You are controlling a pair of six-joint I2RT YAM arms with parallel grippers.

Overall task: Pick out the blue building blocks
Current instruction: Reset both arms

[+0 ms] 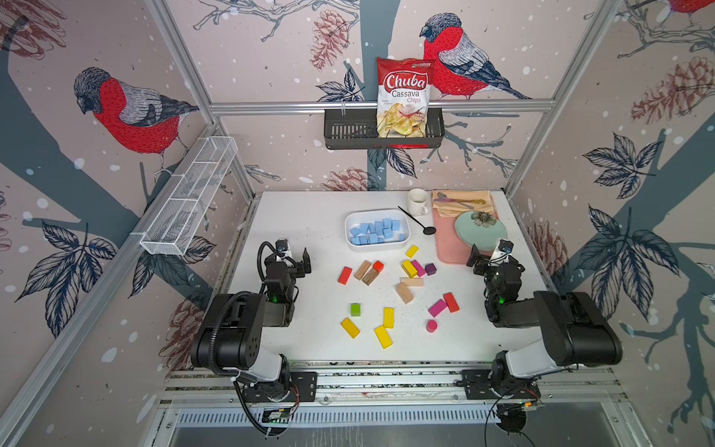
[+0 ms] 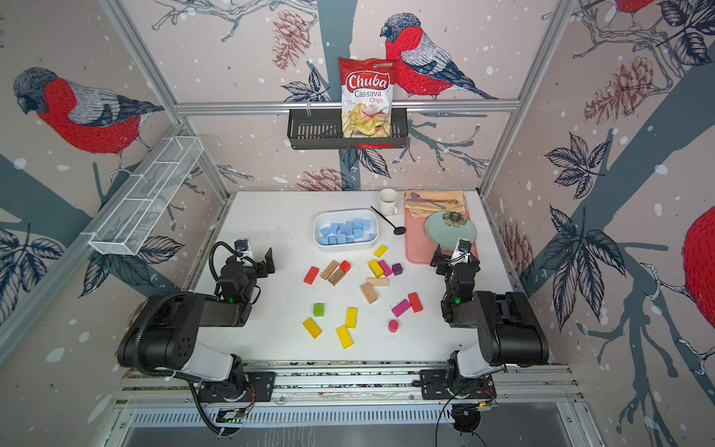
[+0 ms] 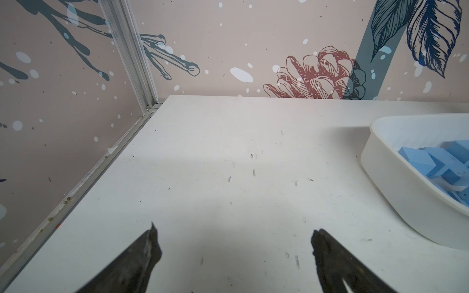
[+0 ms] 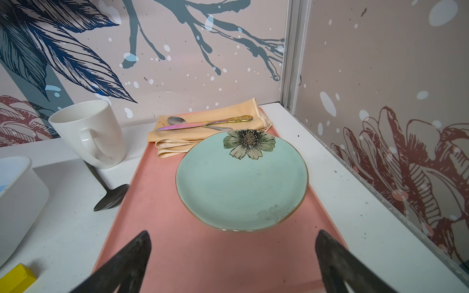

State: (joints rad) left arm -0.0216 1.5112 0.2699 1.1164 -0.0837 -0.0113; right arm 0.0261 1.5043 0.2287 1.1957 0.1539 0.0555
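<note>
Where the scuffed white tabletop (image 1: 309,348) reaches the lower part of the frame, glossy yellow bars (image 1: 383,336) are seen lying flat. A green cube (image 1: 355,309) and a short pink cylinder (image 1: 431,326) stand near them. Around the centre, red bricks (image 1: 344,275), magenta bars (image 1: 437,307), a purple cube (image 1: 430,268) and grainy tan wooden blocks (image 1: 404,293) are scattered, several of them touching.

At centre left the left gripper (image 3: 233,229) is held over bare table, its dark, tapered fingers spread wide with nothing between them. At centre right the right gripper (image 4: 232,232) is likewise spread wide and empty, above a smooth salmon-pink mat (image 1: 449,247).

Just above the centre, the blue building blocks (image 1: 377,231), matte sky-blue cubes and short bars, are heaped inside a white dish (image 1: 375,247) with rounded corners and smooth walls.

To the right of the dish, a slim black spoon (image 1: 428,230) is laid diagonally on the table, its bowl at the mat's edge. Behind it stands a glossy white mug (image 1: 417,201). A round mint-green plate (image 1: 479,234) with a painted flower rests on the mat. Behind it, a folded peach napkin (image 1: 483,207) carries an iridescent knife (image 4: 182,126) with an ornate gold handle.

On the rear wall, at upper centre, a crinkled chip bag (image 1: 404,96) is propped upright in a slotted black basket (image 1: 348,131). On the left wall a long white wire-mesh basket (image 1: 189,197) is mounted.
</note>
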